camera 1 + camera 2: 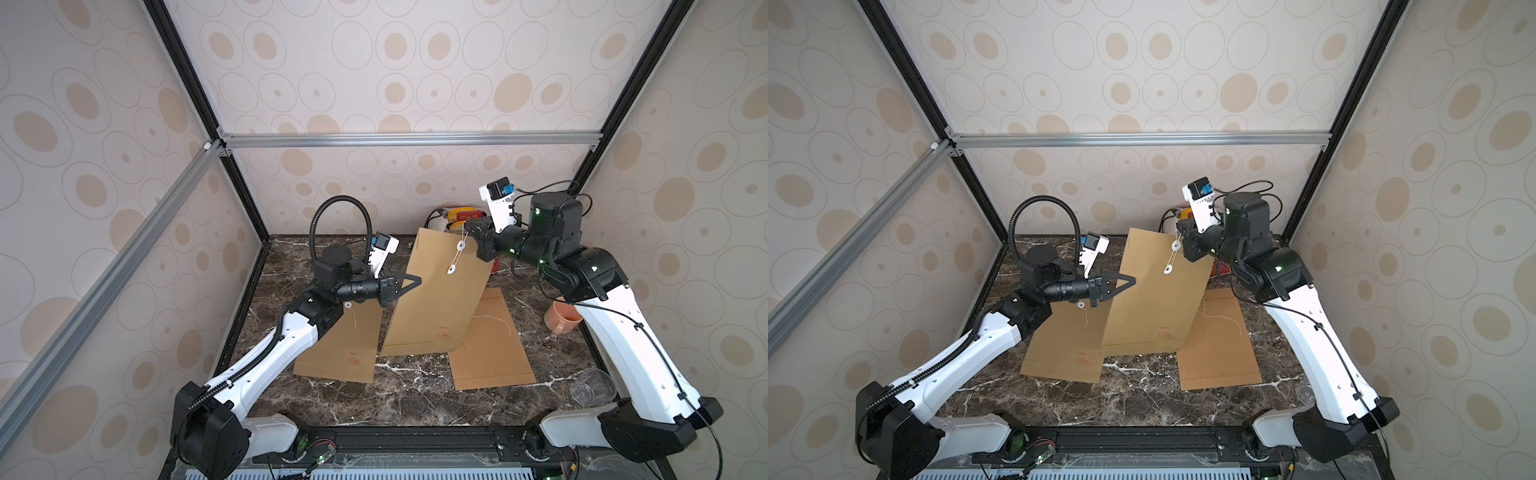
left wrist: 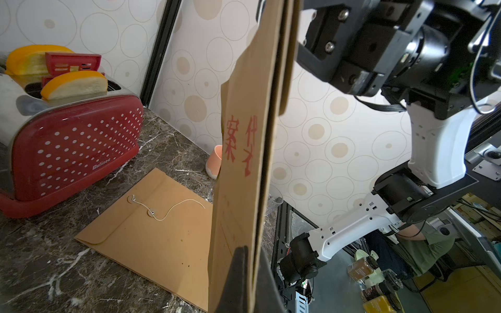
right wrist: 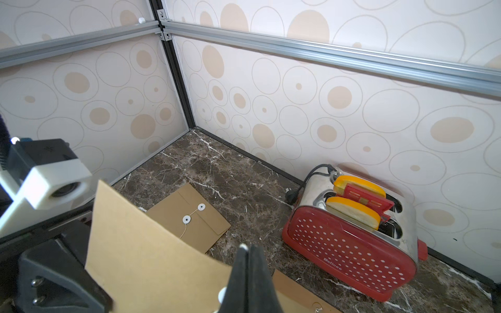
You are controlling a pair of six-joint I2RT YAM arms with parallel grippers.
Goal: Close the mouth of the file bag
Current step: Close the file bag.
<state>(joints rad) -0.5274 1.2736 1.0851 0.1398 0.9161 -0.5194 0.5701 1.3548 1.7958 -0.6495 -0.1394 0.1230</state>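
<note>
Left gripper (image 1: 417,281) is found clamped on the left edge of the file bag (image 1: 436,299), with the paper pinched between its jaws in the left wrist view. Right gripper (image 3: 246,252) is recorded with its jaws pressed together at the bag's upper right corner, just beside the upper white disc (image 1: 459,246); whether string or paper is caught there cannot be told. The bag is held raised and tilted near the middle of the table (image 1: 415,390), with a white string run between the upper disc and the lower disc (image 1: 451,270). Its contents cannot be judged. Two further bags are noted lying flat, one to the left (image 1: 336,353) and one to the right (image 1: 490,345). A red toaster (image 3: 349,244) is observed against the back wall, with a yellow-crusted slice (image 3: 352,211) in each slot. A pink cup (image 1: 561,318) is partly hidden by the right arm, and its interior is unseen.
</note>
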